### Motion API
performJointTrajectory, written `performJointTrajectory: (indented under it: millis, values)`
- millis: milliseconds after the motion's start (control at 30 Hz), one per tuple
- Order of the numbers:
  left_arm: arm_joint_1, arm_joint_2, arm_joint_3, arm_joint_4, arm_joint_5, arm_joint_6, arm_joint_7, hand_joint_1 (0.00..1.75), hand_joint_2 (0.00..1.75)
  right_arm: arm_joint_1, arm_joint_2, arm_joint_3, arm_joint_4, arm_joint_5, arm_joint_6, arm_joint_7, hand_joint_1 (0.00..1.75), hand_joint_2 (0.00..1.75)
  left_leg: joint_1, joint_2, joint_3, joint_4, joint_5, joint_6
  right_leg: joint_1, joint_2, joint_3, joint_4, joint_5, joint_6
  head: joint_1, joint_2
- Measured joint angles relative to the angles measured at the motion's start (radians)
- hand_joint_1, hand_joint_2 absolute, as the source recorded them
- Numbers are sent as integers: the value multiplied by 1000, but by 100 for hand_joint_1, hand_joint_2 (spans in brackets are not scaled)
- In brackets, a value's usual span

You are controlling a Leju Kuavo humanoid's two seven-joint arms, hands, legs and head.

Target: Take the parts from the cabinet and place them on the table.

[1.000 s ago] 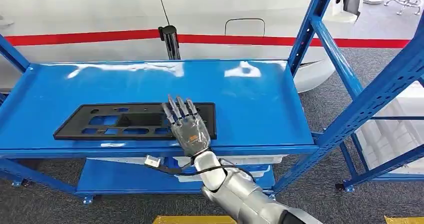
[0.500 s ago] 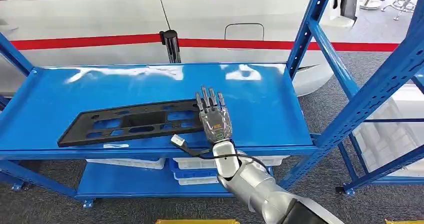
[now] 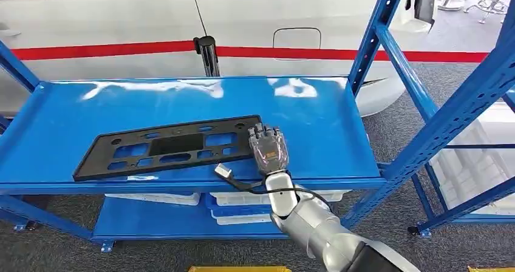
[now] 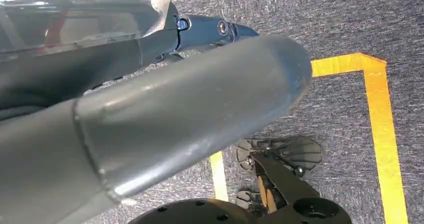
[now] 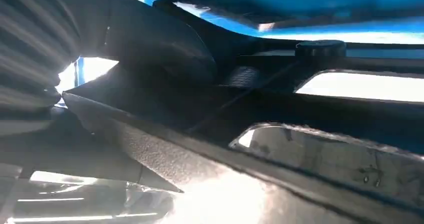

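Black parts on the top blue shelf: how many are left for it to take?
1. A single flat black part lies on the top shelf, with the right hand at its right end. White trays sit on the lower shelf; contents hidden.

My silver right arm (image 3: pixel 316 229), grey translucent-backed right hand (image 3: pixel 268 149), a black cable (image 3: pixel 267 190) with white plug.

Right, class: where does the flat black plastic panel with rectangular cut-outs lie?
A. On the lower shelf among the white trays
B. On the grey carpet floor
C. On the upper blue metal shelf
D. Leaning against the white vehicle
C: the flat black plastic panel lies on the upper blue metal shelf, with the right hand at its end.
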Motion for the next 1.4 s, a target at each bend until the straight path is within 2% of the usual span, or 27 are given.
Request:
performJointTrajectory:
  millis: [167,267,333,433,500,533,600,700,833,967,1000,1067,1100,1133,1200,1300,1367,1400]
  values:
    - [0,0,0,0,-9,3,0,0,0,15,-11,-6,-31,0,0,-22,175,175,0,0,0,0,0,0,0,0,0,0,0,0,0,0]
    - [0,0,0,0,-15,5,6,0,0,57,-23,-56,-119,-29,-1,-121,175,175,0,0,0,0,0,0,0,0,0,0,0,0,0,0]
    - [0,0,0,0,-18,7,9,0,0,105,-27,-138,-206,-102,-2,-271,175,175,0,0,-3,0,0,0,0,0,8,0,0,0,0,0]
    - [0,0,0,0,-18,13,11,0,0,193,-4,-317,-352,-236,-2,-565,175,175,0,-1,-8,1,2,1,0,0,4,0,1,1,0,0]
    - [0,0,0,0,-18,16,11,0,0,234,21,-410,-438,-329,-2,-708,175,175,0,-1,-11,1,2,1,0,0,1,0,1,1,0,0]
    - [0,0,0,0,-18,16,11,0,0,249,29,-453,-482,-363,-2,-745,175,175,0,-1,-12,1,2,1,0,-1,1,0,1,1,0,0]
    - [1,0,0,0,-18,19,8,0,0,264,41,-509,-541,-431,-2,-781,175,175,0,-1,-12,1,2,1,0,-1,0,0,1,1,0,0]
    - [1,0,0,0,-16,24,-1,0,0,293,38,-544,-672,-642,0,-862,175,175,0,0,-14,1,2,1,0,0,-2,0,1,1,0,0]
    - [0,1,1,0,-16,24,-4,0,0,306,33,-548,-775,-681,0,-875,175,175,0,0,-14,1,2,1,0,2,-3,0,1,1,0,0]
    - [0,1,1,0,-16,24,-4,0,0,317,30,-553,-815,-684,1,-877,175,175,0,0,-14,1,1,1,0,2,-3,0,1,1,0,0]
    - [0,2,1,0,-16,24,-4,0,175,318,30,-554,-821,-684,1,-877,175,175,0,0,-14,1,1,1,0,2,-3,0,1,1,0,0]
    - [0,2,1,0,-16,24,-5,0,175,321,29,-555,-829,-707,3,-886,175,175,0,0,-14,1,1,1,0,2,-3,0,1,1,0,0]
    - [0,2,1,0,-16,24,-6,0,175,323,27,-555,-834,-762,18,-904,175,175,0,0,-14,1,2,1,0,2,-3,0,1,1,0,0]
    - [0,2,1,0,-16,24,-7,0,175,327,24,-554,-844,-834,39,-924,175,175,0,0,-14,1,2,1,0,1,-3,0,1,1,0,0]
    - [1,2,1,0,-16,22,-14,0,175,342,8,-548,-899,-1059,121,-971,175,175,0,-1,-15,1,2,1,0,0,-4,0,1,0,0,0]
    - [2,3,4,0,-16,16,-27,0,175,365,-20,-547,-990,-1330,223,-1001,175,175,0,0,-16,1,2,1,0,0,-4,0,1,0,0,0]
    - [2,3,5,0,-16,15,-36,0,175,383,-38,-552,-1052,-1448,267,-1008,175,175,-1,0,-16,1,1,1,0,0,-5,0,1,1,0,0]
    - [2,3,5,0,-16,16,-38,0,175,394,-45,-557,-1073,-1467,280,-1008,175,175,-1,0,-16,1,1,2,-1,0,-5,0,1,1,0,0]
